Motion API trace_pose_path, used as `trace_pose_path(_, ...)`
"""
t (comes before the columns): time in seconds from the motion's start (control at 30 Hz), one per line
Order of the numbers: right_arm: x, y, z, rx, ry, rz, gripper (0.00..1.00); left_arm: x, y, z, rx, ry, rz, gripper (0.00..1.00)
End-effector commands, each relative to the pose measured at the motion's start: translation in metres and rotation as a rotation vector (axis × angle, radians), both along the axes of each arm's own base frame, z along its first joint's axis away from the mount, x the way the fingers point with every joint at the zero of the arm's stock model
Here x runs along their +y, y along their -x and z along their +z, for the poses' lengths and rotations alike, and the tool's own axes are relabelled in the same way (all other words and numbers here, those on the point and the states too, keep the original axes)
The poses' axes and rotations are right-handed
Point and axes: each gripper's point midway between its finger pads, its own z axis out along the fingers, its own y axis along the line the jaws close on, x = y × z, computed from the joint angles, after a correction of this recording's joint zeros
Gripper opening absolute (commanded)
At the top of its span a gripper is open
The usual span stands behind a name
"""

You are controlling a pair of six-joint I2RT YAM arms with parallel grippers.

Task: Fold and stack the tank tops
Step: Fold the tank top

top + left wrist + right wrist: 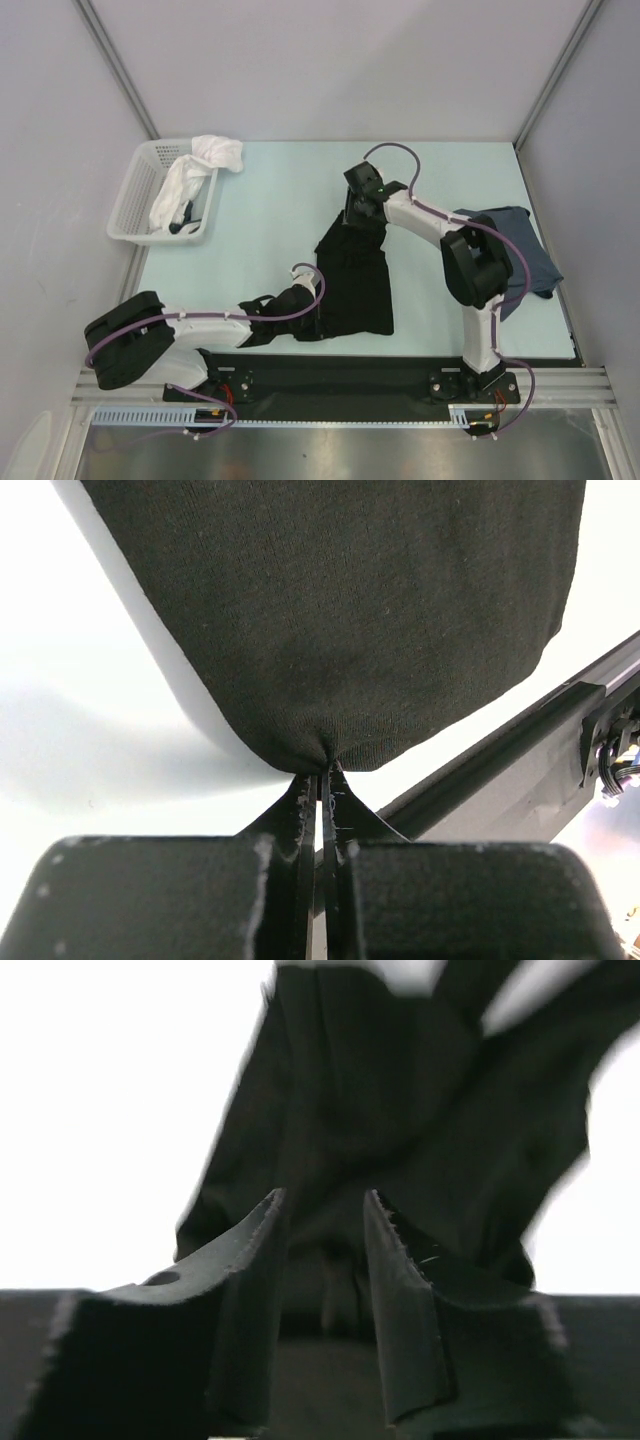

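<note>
The black tank top (358, 282) lies crumpled lengthwise on the pale table (270, 210) in the middle. My left gripper (300, 298) is shut on its near left edge. In the left wrist view the gripper (322, 772) pinches a fold of the black cloth (340, 610), which lies on the table. My right gripper (360, 207) sits at the top's far end. In the right wrist view the gripper (320, 1200) is open, with black cloth (380, 1090) just beyond the fingertips. The slate-blue tank top (525, 250) lies bunched at the right edge, partly behind the right arm.
A white lattice basket (135, 195) stands at the far left with white cloth (205, 160) spilling over its rim. A black rail (500, 770) runs along the table's near edge. Grey walls close in the sides.
</note>
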Motion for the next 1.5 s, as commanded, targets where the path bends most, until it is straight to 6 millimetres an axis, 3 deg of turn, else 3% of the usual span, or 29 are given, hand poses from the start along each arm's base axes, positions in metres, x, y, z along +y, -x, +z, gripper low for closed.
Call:
trace_pose_path(0.0, 0.004, -0.034, 0.010, -0.072, 0.048, -0.020, 0.42, 0.060, 0.029, -0.053, 0.096, -0.255, 0.000, 0.00)
trace_pose_path(0.03, 0.009, -0.041, 0.016, -0.088, 0.048, -0.021, 0.43, 0.060, 0.029, -0.053, 0.097, -0.254, -0.003, 0.00)
trace_pose_path(0.07, 0.010, -0.045, 0.003, -0.071, 0.063, -0.018, 0.43, 0.060, 0.030, -0.054, 0.100, -0.254, -0.002, 0.00)
trace_pose_path(0.13, 0.014, -0.056, 0.003, -0.080, 0.077, -0.023, 0.43, 0.060, 0.029, -0.053, 0.098, -0.250, -0.002, 0.00)
trace_pose_path(0.2, 0.010, -0.059, -0.016, -0.049, 0.124, -0.032, 0.44, 0.060, 0.030, -0.053, 0.101, -0.252, -0.003, 0.00)
trace_pose_path(0.47, 0.011, -0.072, -0.051, -0.030, 0.172, -0.049, 0.43, 0.059, 0.029, -0.051, 0.098, -0.248, -0.002, 0.00)
trace_pose_path(0.57, 0.023, -0.079, -0.061, -0.031, 0.150, -0.023, 0.32, 0.059, 0.030, -0.051, 0.102, -0.250, -0.004, 0.00)
trace_pose_path(0.6, 0.033, -0.084, -0.060, -0.049, 0.120, 0.004, 0.24, 0.061, 0.030, -0.052, 0.103, -0.252, 0.000, 0.00)
trace_pose_path(0.73, 0.060, -0.114, -0.036, -0.153, 0.026, 0.044, 0.15, 0.064, 0.032, -0.053, 0.108, -0.260, 0.005, 0.00)
trace_pose_path(0.8, 0.072, -0.125, -0.038, -0.150, -0.050, 0.066, 0.15, 0.065, 0.033, -0.053, 0.111, -0.260, 0.011, 0.00)
trace_pose_path(0.93, 0.083, -0.156, -0.026, -0.178, -0.222, 0.071, 0.13, 0.069, 0.036, -0.055, 0.121, -0.263, 0.021, 0.00)
trace_pose_path(0.97, 0.078, -0.168, -0.017, -0.193, -0.269, 0.054, 0.14, 0.069, 0.036, -0.055, 0.123, -0.260, 0.024, 0.00)
trace_pose_path(1.0, 0.090, -0.169, -0.012, -0.196, -0.339, 0.107, 0.30, 0.070, 0.036, -0.055, 0.125, -0.261, 0.025, 0.00)
trace_pose_path(1.07, 0.093, -0.173, 0.000, -0.213, -0.395, 0.146, 0.49, 0.071, 0.037, -0.056, 0.129, -0.266, 0.028, 0.00)
trace_pose_path(1.1, 0.097, -0.172, 0.015, -0.239, -0.417, 0.175, 0.60, 0.072, 0.037, -0.057, 0.133, -0.270, 0.030, 0.00)
trace_pose_path(1.2, 0.099, -0.167, 0.034, -0.281, -0.417, 0.249, 0.65, 0.071, 0.038, -0.058, 0.136, -0.267, 0.031, 0.00)
trace_pose_path(1.23, 0.097, -0.166, 0.054, -0.313, -0.419, 0.265, 0.66, 0.071, 0.038, -0.058, 0.137, -0.266, 0.030, 0.00)
trace_pose_path(1.3, 0.091, -0.158, 0.061, -0.320, -0.391, 0.295, 0.69, 0.070, 0.038, -0.058, 0.140, -0.265, 0.029, 0.00)
trace_pose_path(1.33, 0.087, -0.154, 0.083, -0.350, -0.388, 0.307, 0.69, 0.071, 0.038, -0.059, 0.141, -0.266, 0.030, 0.00)
trace_pose_path(1.37, 0.082, -0.149, 0.090, -0.358, -0.381, 0.314, 0.69, 0.070, 0.038, -0.059, 0.140, -0.263, 0.030, 0.00)
trace_pose_path(1.4, 0.076, -0.145, 0.096, -0.371, -0.369, 0.330, 0.71, 0.070, 0.037, -0.059, 0.138, -0.264, 0.030, 0.00)
trace_pose_path(1.43, 0.068, -0.134, 0.080, -0.333, -0.351, 0.329, 0.71, 0.069, 0.036, -0.059, 0.135, -0.264, 0.031, 0.00)
trace_pose_path(1.47, 0.062, -0.125, 0.111, -0.377, -0.360, 0.336, 0.71, 0.071, 0.037, -0.060, 0.136, -0.274, 0.028, 0.00)
